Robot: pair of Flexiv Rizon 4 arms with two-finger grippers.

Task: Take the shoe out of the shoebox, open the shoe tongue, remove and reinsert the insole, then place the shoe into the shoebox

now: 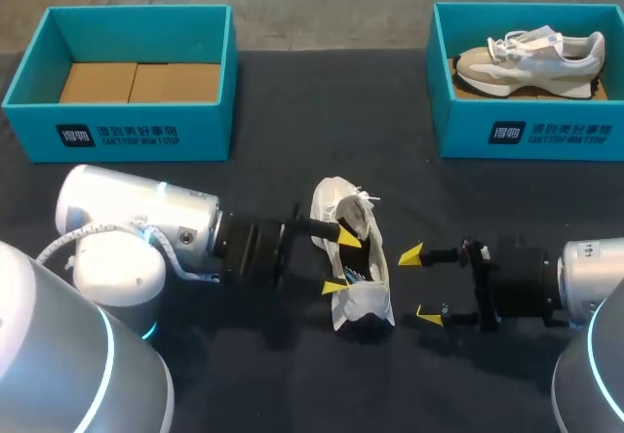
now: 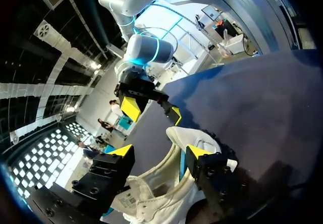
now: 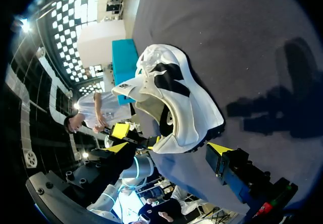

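A white shoe (image 1: pixel 365 302) lies on the black table at the middle, toe toward the boxes, its dark opening facing up. My left gripper (image 1: pixel 341 260) comes in from the left and straddles that opening, one yellow tip by the tongue and the other by the collar, fingers apart. In the left wrist view the shoe (image 2: pixel 156 189) sits between the spread fingers of the left gripper (image 2: pixel 157 152). My right gripper (image 1: pixel 420 285) stands open just right of the shoe, holding nothing. In the right wrist view the shoe (image 3: pixel 192 108) lies ahead of the right gripper (image 3: pixel 169 147).
A teal shoebox (image 1: pixel 117 131) at the back left holds only a cardboard base. A second teal shoebox (image 1: pixel 531 136) at the back right holds a beige and white shoe (image 1: pixel 531 60). Bare black table (image 1: pixel 292 101) lies between them.
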